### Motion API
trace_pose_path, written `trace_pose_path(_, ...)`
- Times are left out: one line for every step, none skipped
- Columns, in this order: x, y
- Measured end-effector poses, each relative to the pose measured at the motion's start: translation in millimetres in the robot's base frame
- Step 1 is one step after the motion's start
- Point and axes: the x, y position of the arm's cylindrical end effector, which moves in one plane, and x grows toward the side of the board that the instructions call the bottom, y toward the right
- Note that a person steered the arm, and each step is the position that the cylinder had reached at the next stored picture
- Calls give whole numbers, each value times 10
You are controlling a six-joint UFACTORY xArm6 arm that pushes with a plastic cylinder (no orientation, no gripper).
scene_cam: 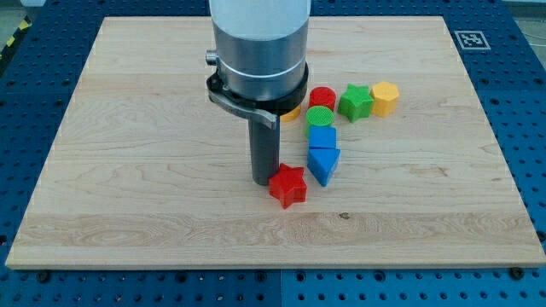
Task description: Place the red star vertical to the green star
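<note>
The red star (288, 186) lies near the board's middle, toward the view's bottom. My tip (264, 181) stands just to the view's left of it, touching or almost touching its left side. The green star (355, 102) lies up and to the view's right, between a red cylinder (322, 97) and a yellow hexagonal block (385, 98).
A green cylinder (321, 118), a blue block (322, 137) and a blue triangular block (323, 163) form a column right of my tip. A yellow block (293, 111) peeks out behind the arm. The wooden board (128, 170) lies on a blue perforated table.
</note>
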Motion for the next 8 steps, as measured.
trace_pose_path(37, -194)
trace_pose_path(47, -231)
trace_pose_path(176, -210)
trace_pose_path(213, -175)
trace_pose_path(184, -13)
trace_pose_path(144, -13)
trace_pose_path(62, 6)
trace_pose_path(144, 341)
